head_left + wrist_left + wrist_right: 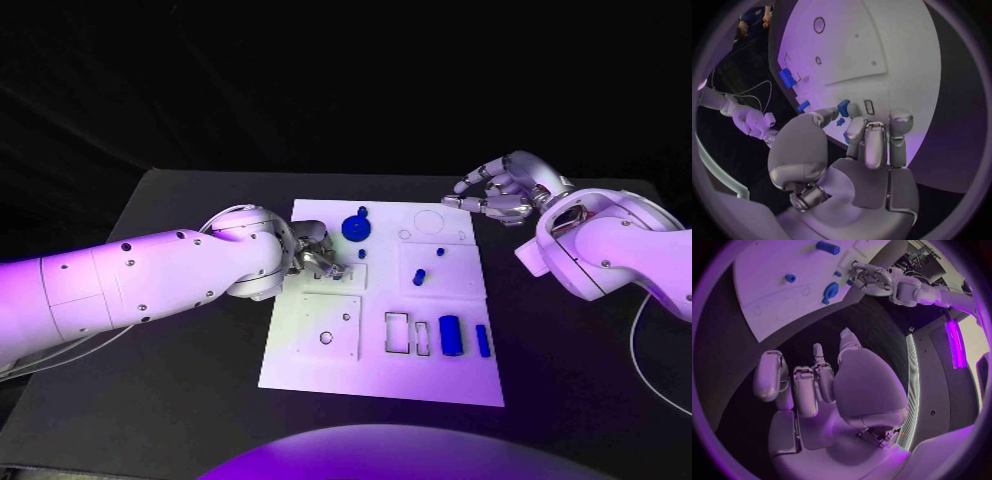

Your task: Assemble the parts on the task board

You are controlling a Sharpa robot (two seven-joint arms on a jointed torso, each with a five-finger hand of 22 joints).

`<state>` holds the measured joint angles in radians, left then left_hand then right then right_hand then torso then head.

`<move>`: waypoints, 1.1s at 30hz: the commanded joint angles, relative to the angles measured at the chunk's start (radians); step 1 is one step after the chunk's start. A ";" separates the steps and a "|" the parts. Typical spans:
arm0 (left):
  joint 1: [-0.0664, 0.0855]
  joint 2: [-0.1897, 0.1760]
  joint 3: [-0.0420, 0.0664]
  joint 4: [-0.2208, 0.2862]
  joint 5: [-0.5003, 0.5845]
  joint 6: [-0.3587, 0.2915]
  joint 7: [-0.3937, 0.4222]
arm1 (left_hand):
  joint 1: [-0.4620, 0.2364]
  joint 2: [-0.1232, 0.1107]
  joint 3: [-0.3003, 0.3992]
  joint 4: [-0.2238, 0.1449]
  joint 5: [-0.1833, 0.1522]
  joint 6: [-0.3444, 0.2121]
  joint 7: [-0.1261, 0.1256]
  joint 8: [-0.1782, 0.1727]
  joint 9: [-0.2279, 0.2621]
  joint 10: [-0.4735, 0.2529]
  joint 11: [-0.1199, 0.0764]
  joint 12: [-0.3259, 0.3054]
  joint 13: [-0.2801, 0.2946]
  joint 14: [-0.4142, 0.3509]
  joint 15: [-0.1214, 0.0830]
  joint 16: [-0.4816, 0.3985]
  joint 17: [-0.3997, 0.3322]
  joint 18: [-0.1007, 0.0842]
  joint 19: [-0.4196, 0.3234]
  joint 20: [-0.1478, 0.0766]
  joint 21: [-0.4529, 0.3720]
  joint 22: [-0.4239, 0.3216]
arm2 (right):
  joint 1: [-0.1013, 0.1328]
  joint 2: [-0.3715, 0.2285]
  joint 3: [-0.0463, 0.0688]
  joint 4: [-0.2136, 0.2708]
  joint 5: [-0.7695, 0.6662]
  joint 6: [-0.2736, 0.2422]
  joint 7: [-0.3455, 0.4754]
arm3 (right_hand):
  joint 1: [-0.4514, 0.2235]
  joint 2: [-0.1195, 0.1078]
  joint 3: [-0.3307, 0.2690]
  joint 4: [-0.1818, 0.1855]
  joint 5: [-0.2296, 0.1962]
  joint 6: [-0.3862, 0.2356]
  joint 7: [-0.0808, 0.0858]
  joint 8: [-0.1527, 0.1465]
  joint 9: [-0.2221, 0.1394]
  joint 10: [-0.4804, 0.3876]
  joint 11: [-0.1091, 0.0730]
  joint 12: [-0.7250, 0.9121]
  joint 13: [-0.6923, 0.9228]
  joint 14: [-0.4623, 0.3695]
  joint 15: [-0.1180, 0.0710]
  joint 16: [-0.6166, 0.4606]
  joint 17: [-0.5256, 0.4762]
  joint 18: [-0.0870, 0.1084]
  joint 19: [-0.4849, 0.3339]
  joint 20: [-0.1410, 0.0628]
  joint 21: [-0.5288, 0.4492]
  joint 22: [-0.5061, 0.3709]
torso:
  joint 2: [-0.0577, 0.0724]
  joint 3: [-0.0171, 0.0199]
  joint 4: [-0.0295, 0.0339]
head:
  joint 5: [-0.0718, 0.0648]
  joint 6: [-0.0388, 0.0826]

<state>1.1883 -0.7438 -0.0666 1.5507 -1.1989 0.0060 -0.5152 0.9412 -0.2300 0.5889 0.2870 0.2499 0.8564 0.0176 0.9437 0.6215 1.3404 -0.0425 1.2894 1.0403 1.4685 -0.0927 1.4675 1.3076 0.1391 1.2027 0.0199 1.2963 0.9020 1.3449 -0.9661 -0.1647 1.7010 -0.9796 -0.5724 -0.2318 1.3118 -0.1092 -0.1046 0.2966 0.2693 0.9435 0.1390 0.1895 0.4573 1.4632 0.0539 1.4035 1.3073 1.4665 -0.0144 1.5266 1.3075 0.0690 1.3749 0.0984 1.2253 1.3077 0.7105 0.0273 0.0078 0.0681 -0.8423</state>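
Lying on the task board (pixel 433 385): roughly six blue parts (pixel 451 335).

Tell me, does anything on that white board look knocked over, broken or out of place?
Nothing stands out. The white task board lies flat on the black table, skewed a little to its edges. The small blue parts on it look whole and nothing is spilled. The left hand is over the board; the right hand hangs beside it, holding nothing.
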 commanded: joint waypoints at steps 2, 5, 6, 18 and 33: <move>-0.005 0.002 -0.004 0.004 0.018 0.023 0.001 | -0.004 0.009 -0.019 0.004 -0.004 0.000 0.006 -0.002 -0.002 0.005 -0.001 0.006 0.003 0.047 -0.004 0.005 0.020 -0.012 0.004 0.000 -0.006 0.001 | -0.001 -0.001 0.000 0.002 -0.013 0.002 -0.001 | -0.008 0.000 -0.007 -0.002 0.001 -0.005 -0.004 0.005 0.002 -0.006 -0.001 -0.006 0.098 0.068 -0.001 -0.007 0.091 0.015 -0.003 -0.006 -0.005 0.028 | 0.000 -0.0002 0.0001 | 0.001 0.001; -0.005 0.000 -0.003 0.008 0.022 0.018 0.002 | -0.017 0.011 -0.045 0.005 -0.004 0.000 0.006 -0.002 -0.004 0.005 -0.001 0.007 0.003 0.047 -0.004 0.005 0.021 -0.011 0.004 -0.001 -0.006 0.000 | -0.001 -0.001 0.000 0.002 -0.013 0.001 -0.001 | -0.009 0.000 -0.008 -0.002 0.001 -0.005 -0.004 0.005 0.002 -0.006 -0.001 -0.005 0.098 0.068 -0.001 -0.007 0.091 0.015 -0.003 -0.006 -0.006 0.028 | 0.000 -0.0004 0.0002 | 0.001 0.002; -0.005 -0.001 -0.003 0.009 0.023 0.018 0.002 | -0.021 0.012 -0.055 0.006 -0.004 0.000 0.006 -0.003 -0.004 0.005 -0.001 0.006 0.002 0.047 -0.004 0.005 0.020 -0.012 0.004 -0.001 -0.006 0.001 | -0.001 -0.001 0.000 0.002 -0.013 0.001 -0.001 | -0.009 0.000 -0.008 -0.002 0.001 -0.005 -0.004 0.005 0.002 -0.006 -0.001 -0.005 0.098 0.068 -0.001 -0.007 0.091 0.015 -0.003 -0.006 -0.006 0.028 | 0.000 -0.0003 0.0002 | 0.001 0.002; -0.005 -0.022 0.027 0.037 0.045 0.004 0.003 | -0.047 0.015 -0.101 0.007 -0.006 0.001 0.004 -0.003 -0.006 0.006 -0.003 0.008 0.005 0.047 -0.006 0.006 0.021 -0.011 0.004 -0.002 -0.007 0.000 | -0.001 0.001 0.000 -0.003 -0.013 0.000 0.000 | -0.018 0.000 -0.014 -0.001 0.001 -0.005 -0.004 0.007 0.002 -0.006 -0.001 -0.006 0.098 0.068 -0.001 -0.008 0.089 0.015 -0.003 -0.006 -0.008 0.028 | -0.002 0.0000 0.0004 | 0.000 0.007; 0.020 -0.063 0.075 0.077 0.048 0.022 -0.001 | -0.031 0.020 -0.110 0.003 -0.002 -0.005 0.004 -0.004 -0.007 -0.003 -0.003 -0.001 -0.012 0.046 -0.006 0.005 0.019 -0.010 0.001 -0.002 -0.010 -0.006 | -0.004 0.003 0.000 -0.010 -0.013 -0.001 0.000 | -0.023 0.001 -0.017 -0.001 0.001 -0.006 -0.004 0.008 0.003 -0.006 -0.001 -0.006 0.098 0.068 -0.001 -0.009 0.087 0.016 -0.004 -0.006 -0.010 0.026 | -0.002 -0.0003 0.0000 | 0.001 0.020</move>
<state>1.2048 -0.8065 0.0072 1.6236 -1.1610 0.0076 -0.5163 0.9056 -0.2103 0.4851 0.2882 0.2499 0.8553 0.0182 0.9429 0.6146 1.3404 -0.0425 1.2918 1.0282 1.4685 -0.0927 1.4675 1.3074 0.1392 1.2026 0.0198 1.2902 0.8959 1.3418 -0.9643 -0.1647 1.6915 -0.9810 -0.5733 -0.2323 1.3026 -0.1078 -0.1156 0.2966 0.2693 0.9435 0.1390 0.1933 0.4591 1.4632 0.0539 1.4035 1.3080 1.4665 -0.0144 1.5225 1.3081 0.0691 1.3749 0.0984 1.2216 1.3074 0.7084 0.0269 0.0086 0.0679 -0.8248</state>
